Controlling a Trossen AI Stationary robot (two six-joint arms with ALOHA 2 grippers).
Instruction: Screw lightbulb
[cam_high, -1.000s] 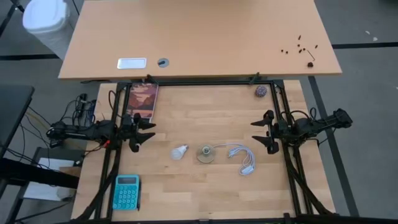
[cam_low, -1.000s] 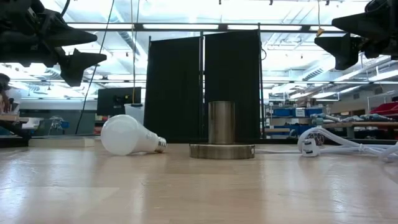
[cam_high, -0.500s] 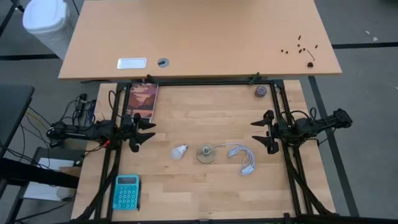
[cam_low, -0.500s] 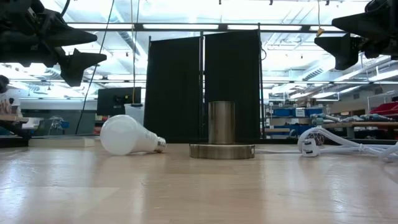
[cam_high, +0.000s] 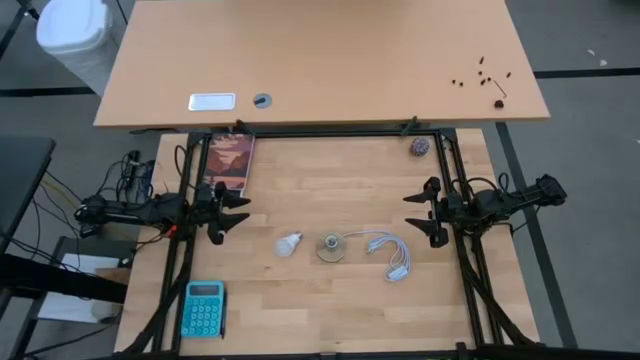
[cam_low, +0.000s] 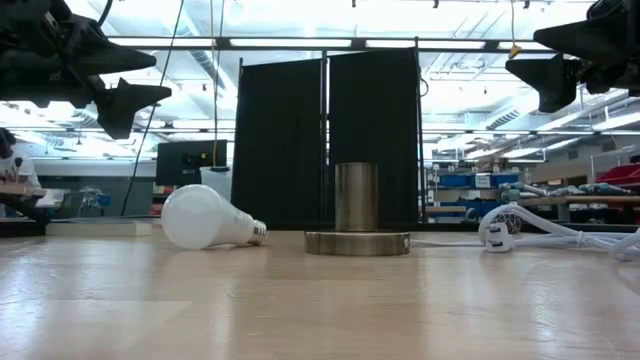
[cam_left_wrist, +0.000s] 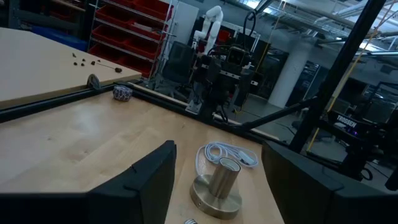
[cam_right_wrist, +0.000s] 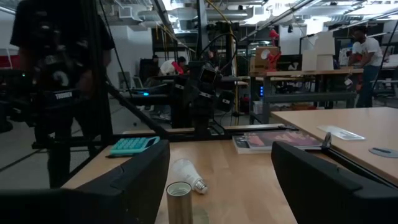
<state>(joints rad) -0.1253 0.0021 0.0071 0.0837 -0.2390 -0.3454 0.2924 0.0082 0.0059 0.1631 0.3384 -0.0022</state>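
Note:
The white lightbulb (cam_high: 289, 243) lies on its side on the wooden table, its screw base pointing toward the socket; it also shows in the low view (cam_low: 205, 217) and the right wrist view (cam_right_wrist: 188, 172). The round metal socket (cam_high: 332, 247) stands upright on its disc foot just right of the bulb, with its white cable (cam_high: 390, 250) coiled to the right. My left gripper (cam_high: 240, 212) hovers open at the table's left side, well above the top. My right gripper (cam_high: 415, 212) hovers open at the right side, equally high. Neither touches anything.
A book (cam_high: 230, 160) lies at the far left of the table, a teal calculator (cam_high: 203, 308) at the near left, a small dark ball (cam_high: 419, 147) at the far right. A second table (cam_high: 320, 60) stands beyond. People show in the room behind.

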